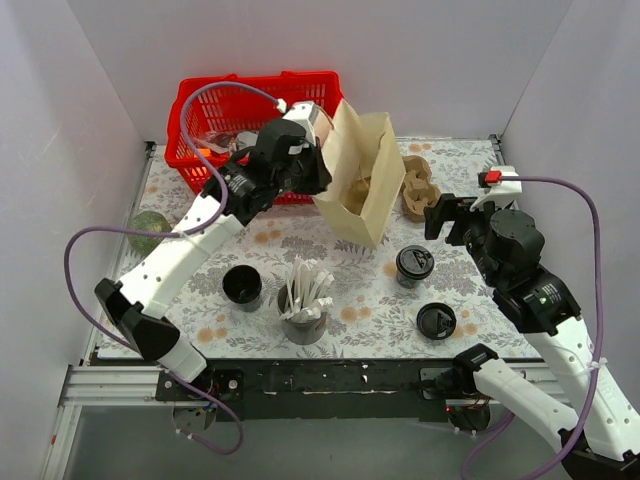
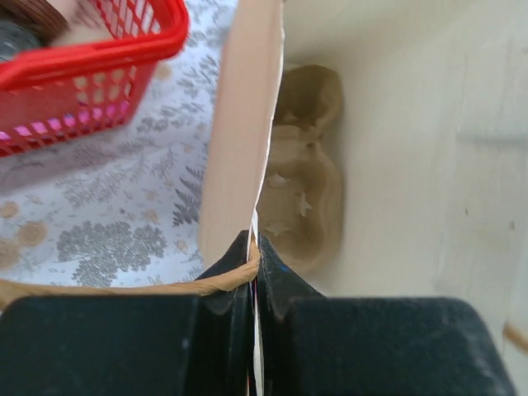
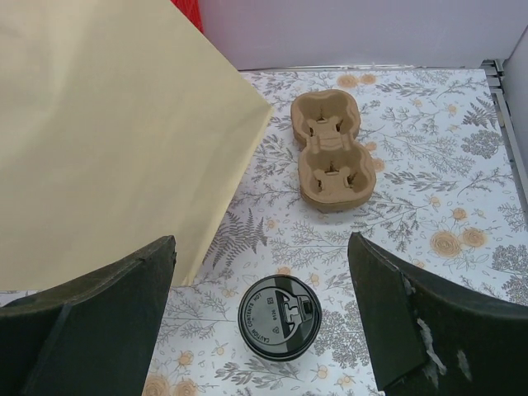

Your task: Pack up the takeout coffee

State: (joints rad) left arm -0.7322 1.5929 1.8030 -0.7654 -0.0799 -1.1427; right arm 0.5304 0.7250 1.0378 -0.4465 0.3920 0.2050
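Our left tool [image 2: 254, 257] pinches the edge of the paper bag [image 1: 355, 180], and our right tool [image 3: 262, 243] hangs wide open over the takeout coffee [image 3: 279, 318], which stands on the worktop [image 3: 429, 165] beside the bag, not packed yet.

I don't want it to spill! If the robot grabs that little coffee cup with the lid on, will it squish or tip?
Probably a bit squashy: the coffee cup looks like disposable paper, so hard squeezing might dent it. Its lid seems pressed on, which should limit spills. It stands upright and small, so a sideways nudge could tip it.
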